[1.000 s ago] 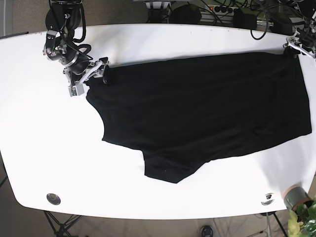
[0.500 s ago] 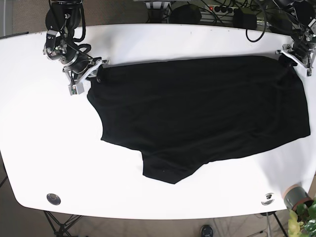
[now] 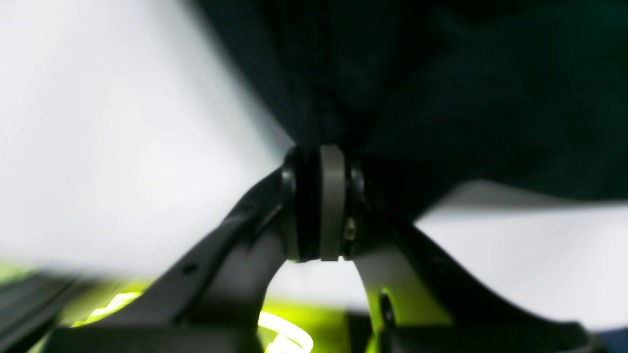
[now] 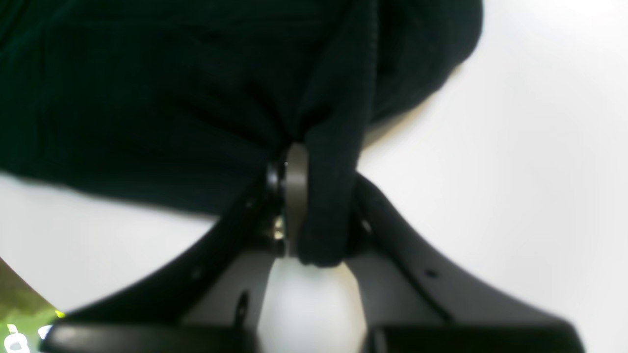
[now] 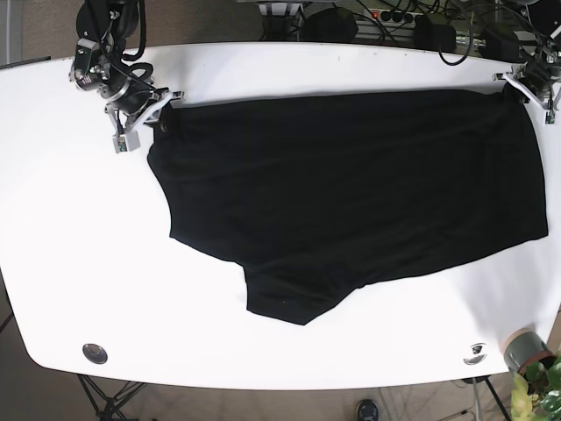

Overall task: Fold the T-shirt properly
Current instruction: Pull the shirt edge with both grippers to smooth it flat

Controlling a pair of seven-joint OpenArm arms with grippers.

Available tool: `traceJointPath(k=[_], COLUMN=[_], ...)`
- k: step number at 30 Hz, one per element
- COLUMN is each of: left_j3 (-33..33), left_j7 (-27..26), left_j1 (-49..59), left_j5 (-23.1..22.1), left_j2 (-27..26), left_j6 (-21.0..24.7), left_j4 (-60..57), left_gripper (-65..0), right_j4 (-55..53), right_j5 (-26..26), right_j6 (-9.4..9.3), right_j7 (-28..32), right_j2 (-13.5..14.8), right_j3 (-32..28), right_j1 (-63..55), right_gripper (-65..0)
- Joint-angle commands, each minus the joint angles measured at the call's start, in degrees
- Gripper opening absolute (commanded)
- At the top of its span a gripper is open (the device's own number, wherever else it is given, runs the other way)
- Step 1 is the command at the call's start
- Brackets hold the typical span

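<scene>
The black shirt [image 5: 351,193] is lying spread across the white table [image 5: 70,246], pulled taut along its far edge between the two arms. The right gripper [image 5: 145,118] is pinching the shirt's corner nearest the far left end of the table, jaws closed on a fold of fabric. The left gripper [image 5: 526,88] is doing the same at the shirt's opposite far corner, jaws clamped tight on cloth. A sleeve is poking out at the shirt's near edge.
</scene>
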Motion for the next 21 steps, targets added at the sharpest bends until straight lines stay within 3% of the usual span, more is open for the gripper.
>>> traceJointPath(k=[1, 7, 14, 17, 20, 21], left_j3=[-0.32, -0.41, -0.41, -0.5, -0.41, -0.41], left_j7=[0.36, 0.36, 0.36, 0.36, 0.36, 0.45], left_j1=[1.54, 4.53, 5.94, 5.94, 5.76, 5.67], left_j5=[0.11, 0.11, 0.11, 0.11, 0.19, 0.28], left_j2=[-1.18, -1.26, -3.2, -3.55, -3.55, -3.55], left_j6=[-0.06, -0.06, -0.06, -0.06, -0.06, -0.06], left_j4=[2.59, 5.49, 6.2, 6.55, 6.64, 6.72], left_gripper=[-62.6, -62.6, -62.6, -62.4, -61.0, -57.5], right_j4=[2.67, 9.88, 14.54, 14.62, 14.45, 14.45], right_j5=[-1.49, -1.41, -1.32, -1.23, -1.23, -1.32], right_j6=[-0.34, -0.43, -0.52, -0.52, -0.52, -0.52], right_j7=[-1.17, -1.26, -1.26, -1.26, -1.26, -1.26], right_j2=[0.65, 0.21, -3.57, -3.66, -3.92, -4.09], right_j3=[1.35, 1.7, 5.83, 5.83, 5.92, 5.92], right_j1=[-2.1, -8.69, -14.67, -16.25, -16.43, -16.43], right_gripper=[-62.9, -62.9, -62.8, -62.6, -62.3, -62.1])
